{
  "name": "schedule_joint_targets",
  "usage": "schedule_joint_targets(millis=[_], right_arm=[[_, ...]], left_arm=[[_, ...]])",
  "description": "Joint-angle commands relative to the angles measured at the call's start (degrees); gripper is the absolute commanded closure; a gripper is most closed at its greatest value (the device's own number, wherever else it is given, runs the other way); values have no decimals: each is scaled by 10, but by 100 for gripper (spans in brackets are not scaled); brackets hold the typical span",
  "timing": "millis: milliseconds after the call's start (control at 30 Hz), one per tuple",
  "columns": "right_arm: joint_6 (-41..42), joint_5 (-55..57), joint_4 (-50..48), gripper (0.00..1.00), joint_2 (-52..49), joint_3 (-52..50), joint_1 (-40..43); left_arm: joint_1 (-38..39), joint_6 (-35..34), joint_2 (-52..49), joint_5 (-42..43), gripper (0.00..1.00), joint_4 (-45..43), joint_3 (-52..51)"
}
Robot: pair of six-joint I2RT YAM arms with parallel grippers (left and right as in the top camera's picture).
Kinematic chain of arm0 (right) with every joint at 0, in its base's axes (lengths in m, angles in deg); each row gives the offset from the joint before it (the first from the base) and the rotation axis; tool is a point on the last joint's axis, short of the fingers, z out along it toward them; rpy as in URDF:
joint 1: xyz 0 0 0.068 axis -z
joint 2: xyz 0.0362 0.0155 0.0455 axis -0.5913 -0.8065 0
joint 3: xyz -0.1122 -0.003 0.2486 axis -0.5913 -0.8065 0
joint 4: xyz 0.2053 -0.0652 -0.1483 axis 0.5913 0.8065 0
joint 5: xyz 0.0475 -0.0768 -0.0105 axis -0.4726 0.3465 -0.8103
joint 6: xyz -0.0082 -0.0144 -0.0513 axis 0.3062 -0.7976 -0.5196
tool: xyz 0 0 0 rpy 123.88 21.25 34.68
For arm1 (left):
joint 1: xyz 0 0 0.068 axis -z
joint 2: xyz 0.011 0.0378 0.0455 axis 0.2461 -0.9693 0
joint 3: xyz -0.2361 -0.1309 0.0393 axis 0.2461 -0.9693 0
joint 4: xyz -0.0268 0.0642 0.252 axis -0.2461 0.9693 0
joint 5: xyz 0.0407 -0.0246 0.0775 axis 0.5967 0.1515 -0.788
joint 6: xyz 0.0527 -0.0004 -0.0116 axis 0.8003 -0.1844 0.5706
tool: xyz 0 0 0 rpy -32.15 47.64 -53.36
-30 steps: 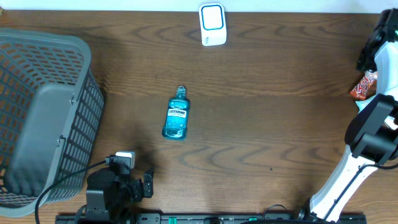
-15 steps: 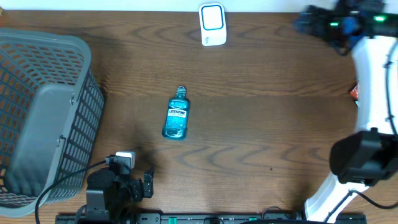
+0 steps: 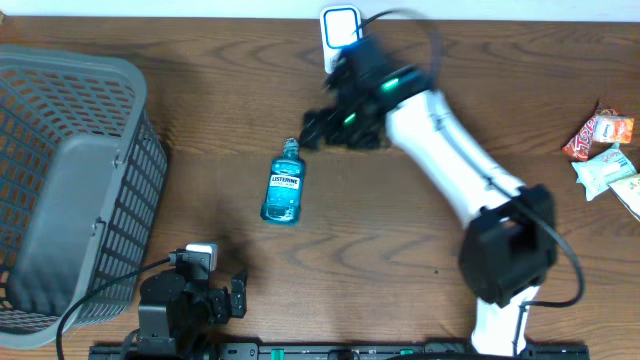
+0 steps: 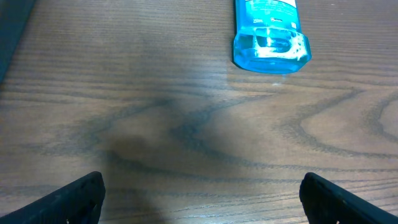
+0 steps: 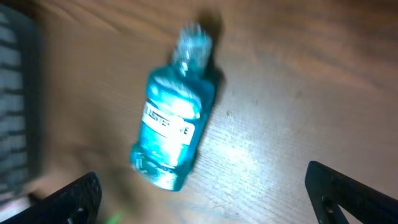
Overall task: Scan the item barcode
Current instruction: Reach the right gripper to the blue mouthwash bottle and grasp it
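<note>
A blue mouthwash bottle [image 3: 283, 185] lies on its side mid-table, cap pointing to the far edge. My right gripper [image 3: 320, 126] hovers open just beyond and right of the cap. Its wrist view is blurred and shows the bottle [image 5: 171, 127] below, up and left of the gap between the wide-open fingers [image 5: 202, 183]. My left gripper [image 3: 238, 296] rests open near the front edge; in its view the bottle's base [image 4: 270, 37] lies well ahead of the empty gap [image 4: 202, 193]. A white scanner [image 3: 340, 30] stands at the far edge, partly behind the right arm.
A grey mesh basket [image 3: 70, 180] fills the left side of the table. Snack packets [image 3: 600, 150] lie at the right edge. The white right arm [image 3: 450, 160] stretches diagonally from the front right to the far centre.
The right arm has swung from the far right edge across the back of the table to the bottle's cap. The bottle and the left arm have not moved.
</note>
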Motion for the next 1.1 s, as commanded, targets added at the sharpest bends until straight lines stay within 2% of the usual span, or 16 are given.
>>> schedule_joint_targets(millis=[0, 267, 733, 867, 1000, 1067], right_arm=[[78, 168, 0, 1, -17, -9, -58], [160, 321, -35, 1, -64, -9, -162], [174, 284, -71, 1, -149, -9, -201], [174, 284, -48, 17, -170, -9, -199], [174, 284, -20, 39, -181, -9, -199], [174, 286, -10, 42, -181, -9, -198]], left_arm=[[2, -3, -1, 1, 0, 2, -2], [2, -3, -1, 1, 0, 2, -2], [2, -3, -1, 1, 0, 2, -2], [2, -3, -1, 1, 0, 2, -2], [2, -3, -1, 1, 0, 2, -2], [2, -3, -1, 1, 0, 2, -2]])
